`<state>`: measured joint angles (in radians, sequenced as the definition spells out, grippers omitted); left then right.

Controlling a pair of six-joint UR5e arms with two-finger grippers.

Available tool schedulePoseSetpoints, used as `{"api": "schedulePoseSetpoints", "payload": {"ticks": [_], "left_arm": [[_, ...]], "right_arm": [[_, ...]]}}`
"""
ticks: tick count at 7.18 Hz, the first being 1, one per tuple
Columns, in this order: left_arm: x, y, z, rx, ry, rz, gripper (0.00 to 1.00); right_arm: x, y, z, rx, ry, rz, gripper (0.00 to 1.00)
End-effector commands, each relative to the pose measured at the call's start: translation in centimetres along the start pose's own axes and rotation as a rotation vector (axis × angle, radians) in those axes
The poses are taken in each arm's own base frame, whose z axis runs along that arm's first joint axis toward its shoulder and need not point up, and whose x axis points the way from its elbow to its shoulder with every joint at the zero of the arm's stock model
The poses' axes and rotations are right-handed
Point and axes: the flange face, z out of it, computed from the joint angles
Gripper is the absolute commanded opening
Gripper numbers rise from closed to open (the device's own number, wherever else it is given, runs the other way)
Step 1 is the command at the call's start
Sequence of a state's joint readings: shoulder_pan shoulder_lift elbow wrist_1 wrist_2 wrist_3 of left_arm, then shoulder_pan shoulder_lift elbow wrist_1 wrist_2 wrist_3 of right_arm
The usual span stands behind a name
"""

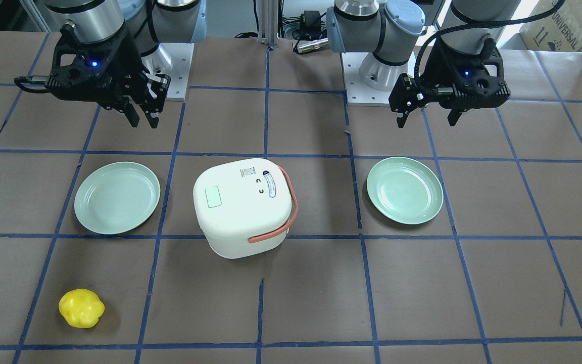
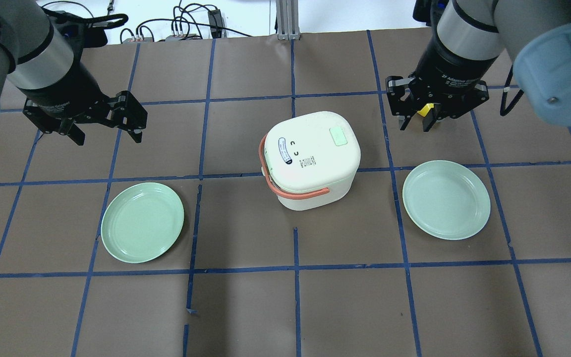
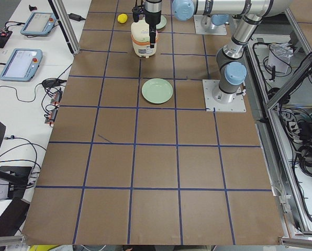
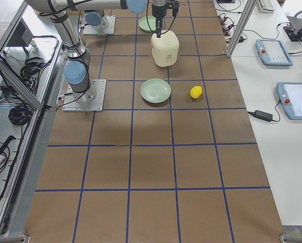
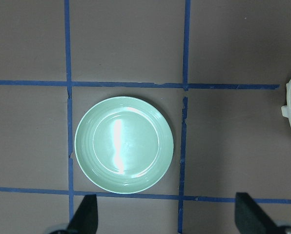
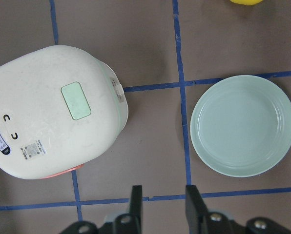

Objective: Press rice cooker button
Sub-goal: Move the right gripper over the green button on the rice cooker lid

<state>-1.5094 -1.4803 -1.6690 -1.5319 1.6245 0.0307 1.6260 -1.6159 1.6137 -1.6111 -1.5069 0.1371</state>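
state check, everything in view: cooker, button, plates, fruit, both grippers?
Rice cooker: upright, closed, handle folded down.
Button: untouched.
Left plate: empty.
Right plate: empty.
Yellow fruit: loose on table.
Left gripper: wide open, empty.
Right gripper: narrowly open, empty.

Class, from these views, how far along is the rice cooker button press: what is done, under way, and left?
Done: nothing visible; the green button on the rice cooker lid is untouched. In hand: the right gripper, fingers narrowly apart and empty, hangs above the table on the button's side; the left gripper hangs open, away from the cooker. Left: move over the button, descend and press.
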Motion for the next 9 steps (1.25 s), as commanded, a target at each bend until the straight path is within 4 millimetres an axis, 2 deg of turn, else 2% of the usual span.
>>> {"api": "schedulePoseSetpoints", "payload": {"ticks": [1, 3, 8, 9], "left_arm": [[0.0, 0.0, 0.0, 0.001, 0.000, 0.000, 1.00], [0.0, 0.0, 0.0, 0.000, 0.000, 0.000, 1.00], [0.0, 0.0, 0.0, 0.001, 0.000, 0.000, 1.00], [0.0, 0.0, 0.0, 0.001, 0.000, 0.000, 1.00]], "right_arm": [[-0.8, -0.7, 1.0, -0.009, -0.059, -0.010, 0.05], [-1.5, -2.0, 2.5, -0.010, -0.104, -0.039, 0.05], [-4.7, -5.9, 9.2, -0.034, -0.139, -0.089, 0.05], [-5.4, -6.5, 9.9, -0.029, -0.140, -0.095, 0.06]]}}
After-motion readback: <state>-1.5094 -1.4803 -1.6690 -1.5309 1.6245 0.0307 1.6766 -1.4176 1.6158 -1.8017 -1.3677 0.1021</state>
